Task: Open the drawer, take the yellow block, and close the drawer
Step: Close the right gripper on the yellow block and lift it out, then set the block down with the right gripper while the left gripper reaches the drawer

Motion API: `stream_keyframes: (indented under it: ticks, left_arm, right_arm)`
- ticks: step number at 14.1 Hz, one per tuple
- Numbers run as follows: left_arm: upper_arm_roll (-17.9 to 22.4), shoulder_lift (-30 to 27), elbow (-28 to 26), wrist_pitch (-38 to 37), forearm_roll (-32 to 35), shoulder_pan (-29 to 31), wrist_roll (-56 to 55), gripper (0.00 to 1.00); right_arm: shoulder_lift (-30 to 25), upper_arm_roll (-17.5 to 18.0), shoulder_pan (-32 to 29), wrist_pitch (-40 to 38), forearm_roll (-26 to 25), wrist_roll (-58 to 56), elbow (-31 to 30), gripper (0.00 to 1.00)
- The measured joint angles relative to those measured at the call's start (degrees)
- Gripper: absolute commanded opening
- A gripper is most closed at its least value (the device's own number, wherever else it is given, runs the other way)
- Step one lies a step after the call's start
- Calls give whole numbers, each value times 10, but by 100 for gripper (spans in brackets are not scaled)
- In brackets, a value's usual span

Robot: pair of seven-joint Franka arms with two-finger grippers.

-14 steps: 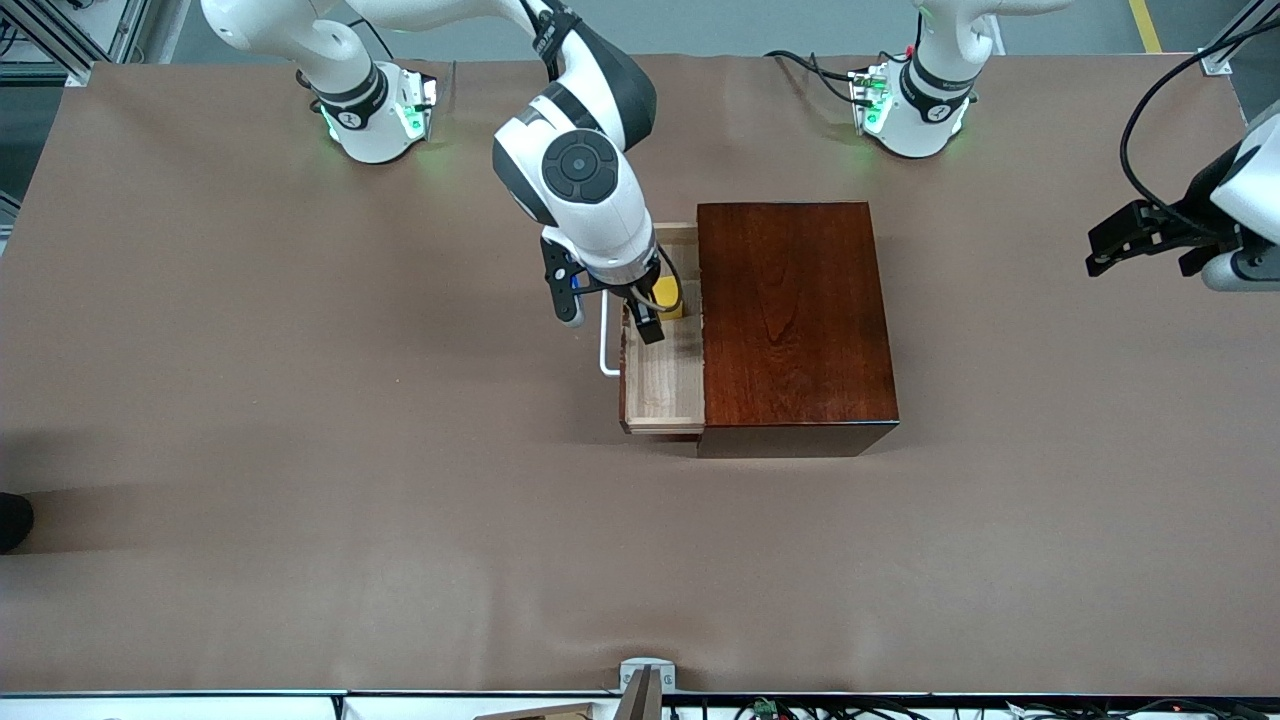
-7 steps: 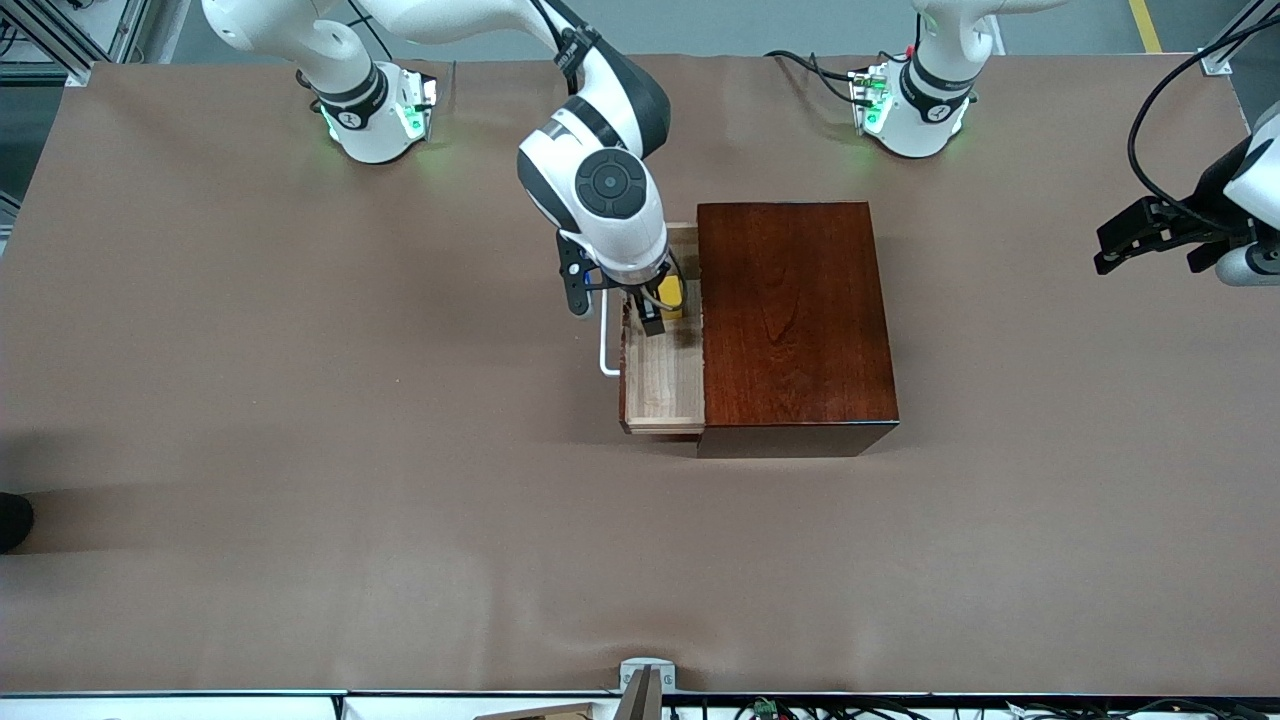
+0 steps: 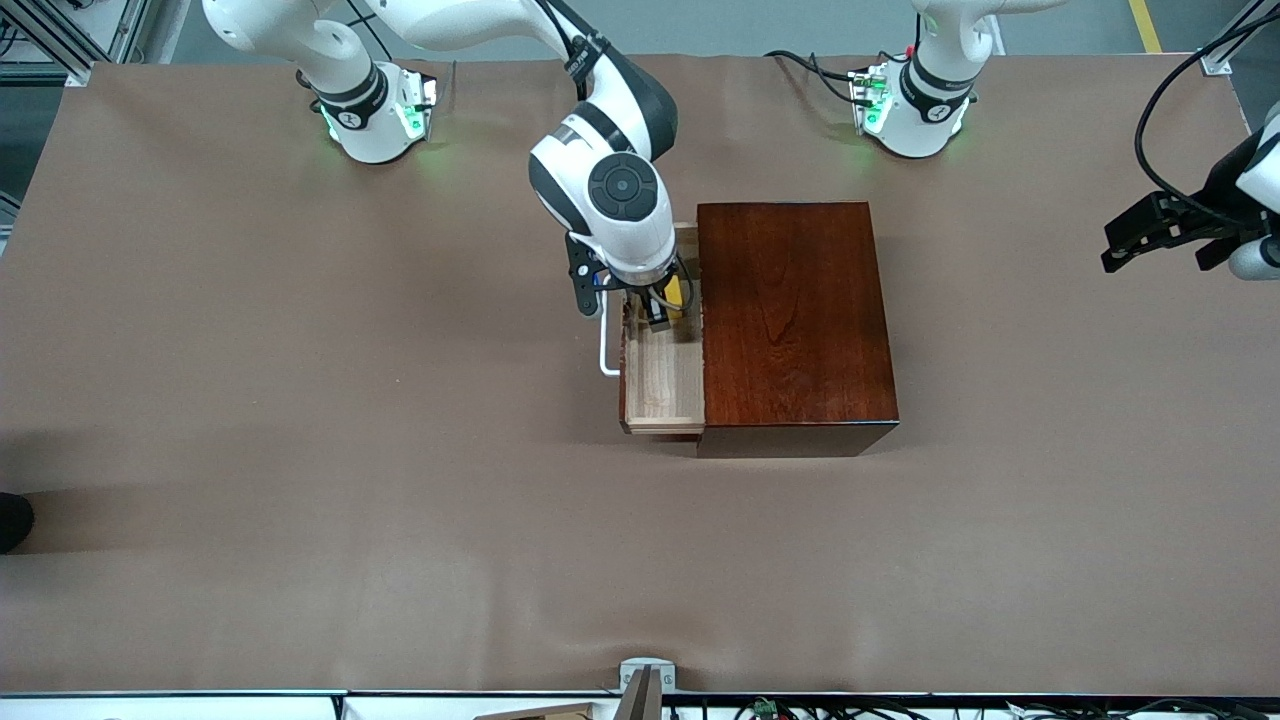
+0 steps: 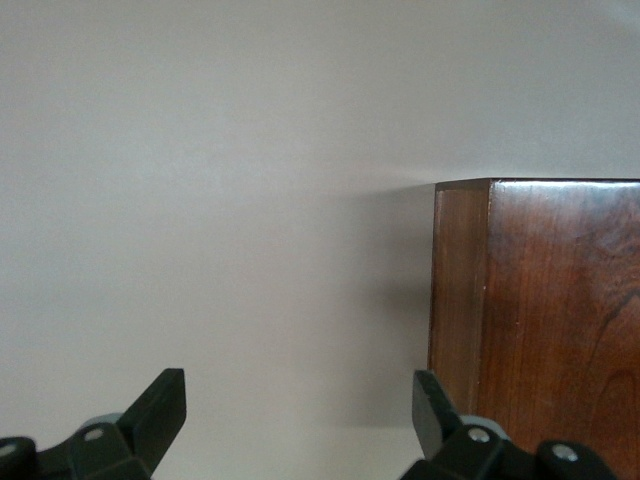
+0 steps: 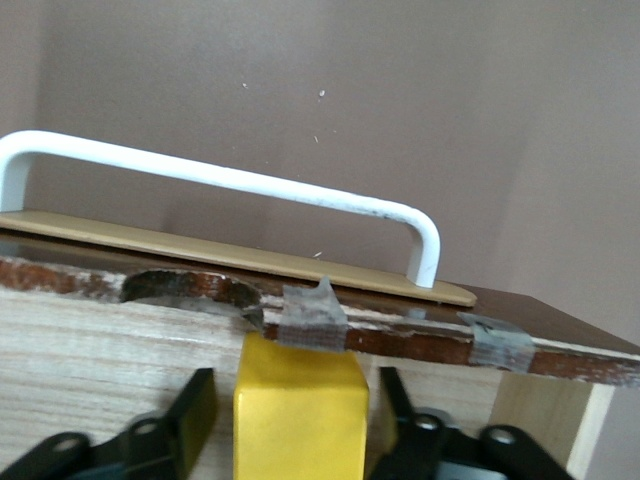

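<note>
The yellow block is sat in the pulled-out drawer and is framed closely by the right pincer for lifting out, while the left pincer is held wide open, waiting over the desk's end.

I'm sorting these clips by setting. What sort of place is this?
Probably a robotics lab: two arms bolted to a paper-covered table, aluminium framing at its corner, cables trailing by a base, and only a wooden box and a yellow block as test props.
</note>
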Motion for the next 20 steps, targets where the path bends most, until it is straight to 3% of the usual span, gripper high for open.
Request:
stream_keyframes:
  ticks: [5,9,12,16,20]
  left_arm:
    - [0,0,5,0,0,0,0,100]
    - [0,0,6,-1,0,0,0,100]
    - [-1,0,6,-4,0,0,0,100]
    - [0,0,6,-5,0,0,0,100]
    - [-7,0,6,-6,0,-2,0,100]
  right_arm:
    - [-1,-6,-2,-2,-6,3,43,0]
    - [-5,-11,-35,-110,-3,-16,111,0]
    - [-22,-22,-50,-166,-6,-100,125,0]
    - [-76,-32,-102,-305,-34,-273,128,0]
    - [-97,-35,-195,-327,-35,-455,113,0]
